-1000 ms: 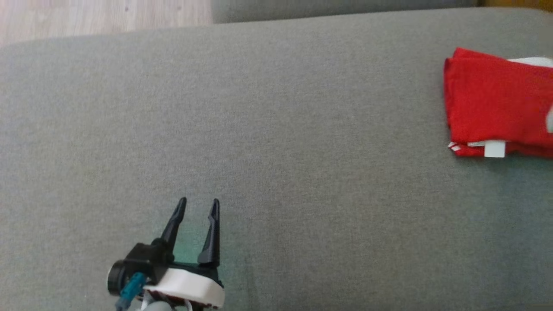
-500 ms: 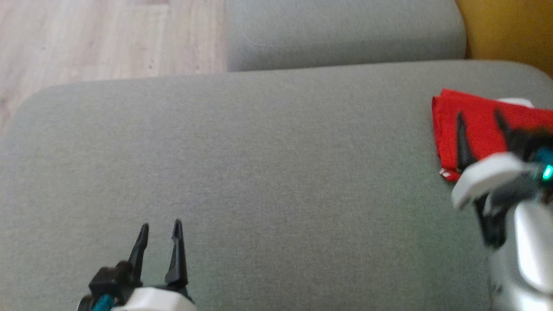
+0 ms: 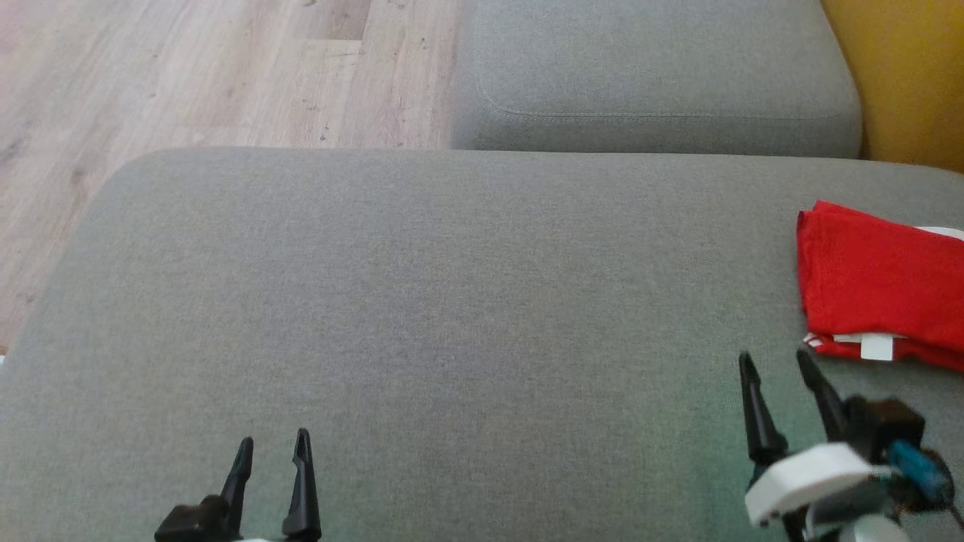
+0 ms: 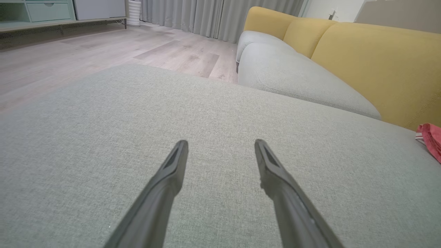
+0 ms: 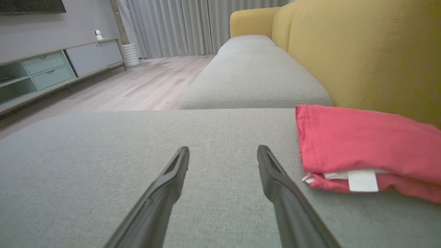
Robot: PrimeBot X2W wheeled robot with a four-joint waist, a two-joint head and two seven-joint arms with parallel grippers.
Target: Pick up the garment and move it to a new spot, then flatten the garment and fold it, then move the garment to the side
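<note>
The garment (image 3: 881, 282) is red, folded into a flat stack with a white label on its near edge, and it lies at the right end of the grey cushion (image 3: 452, 301). In the right wrist view the garment (image 5: 358, 148) sits just right of my fingers. My right gripper (image 3: 776, 361) stands open and empty, a little in front and to the left of the stack. At the bottom left my left gripper (image 3: 273, 446) is open over bare cushion, far from the cloth; a red edge of the garment (image 4: 430, 139) shows at the far right of its wrist view.
A second grey seat cushion (image 3: 655, 75) lies beyond the first. The yellow backrest (image 3: 911, 75) runs along the right side. Wooden floor (image 3: 188, 75) lies past the cushion's far left edge. A low cabinet (image 5: 41, 72) stands across the room.
The head camera has tilted up, so more floor and the far cushion show. My right gripper has drawn back off the garment toward me. The left gripper sits lower in the picture.
</note>
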